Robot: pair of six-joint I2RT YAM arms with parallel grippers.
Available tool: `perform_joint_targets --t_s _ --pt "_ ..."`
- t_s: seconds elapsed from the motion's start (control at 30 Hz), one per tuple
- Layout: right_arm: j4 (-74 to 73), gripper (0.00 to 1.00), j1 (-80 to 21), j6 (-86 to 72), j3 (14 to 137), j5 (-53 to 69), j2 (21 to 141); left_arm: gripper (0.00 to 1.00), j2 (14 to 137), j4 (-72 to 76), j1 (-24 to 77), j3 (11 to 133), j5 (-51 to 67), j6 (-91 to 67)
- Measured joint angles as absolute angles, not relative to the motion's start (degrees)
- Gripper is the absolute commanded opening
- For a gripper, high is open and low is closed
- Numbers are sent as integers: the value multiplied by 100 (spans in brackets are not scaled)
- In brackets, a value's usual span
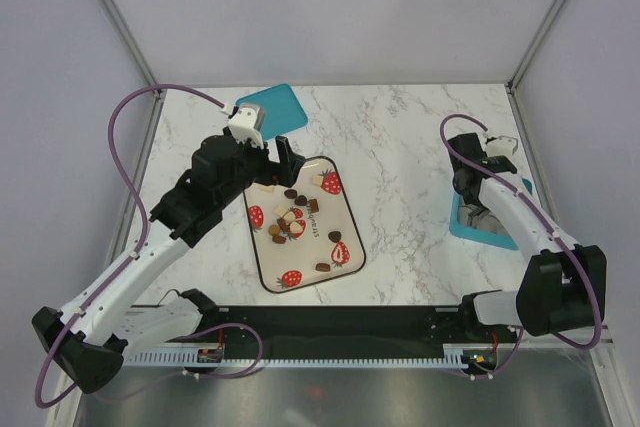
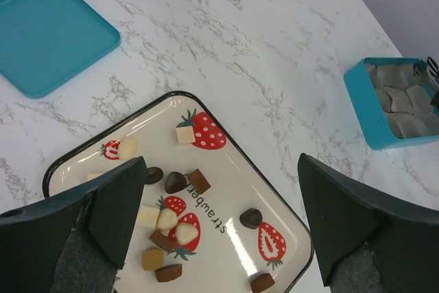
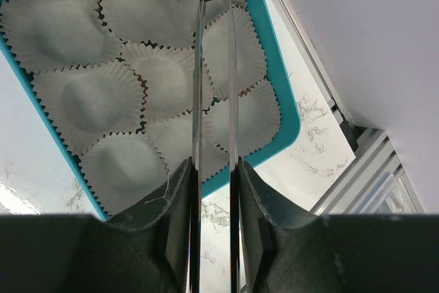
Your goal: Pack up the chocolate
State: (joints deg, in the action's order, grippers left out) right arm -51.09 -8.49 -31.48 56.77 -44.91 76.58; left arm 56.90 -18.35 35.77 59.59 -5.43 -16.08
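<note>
Left wrist: 13 chocolates (image 2: pixel 167 219) on 1 tray (image 2: pixel 233 182), 1 lid (image 2: pixel 51 32)

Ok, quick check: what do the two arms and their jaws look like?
They match. The left arm and right arm have white link shells and black joint housings, and a looping purple cable runs along each. The jaws are dark, matte and wedge-shaped.

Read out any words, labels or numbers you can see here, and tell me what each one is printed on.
"strawber": dark print on the cream, black-rimmed tray with red strawberry pictures, left wrist view; its end runs under a square brown chocolate piece.
Same print in the top view: too small to read.
Nothing else legible.
</note>
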Motion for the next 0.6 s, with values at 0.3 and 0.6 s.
perform_joint_targets --t_s 0.3,0.6 --pt "-4963 38 -738 -3009 5542 -4471 7653 100 5690 -1833 3577 5959 -545 -1605" --pt "-4831 48 -646 -2845 5518 -4466 7655 100 5690 -1835 3577 5959 -550 -1605"
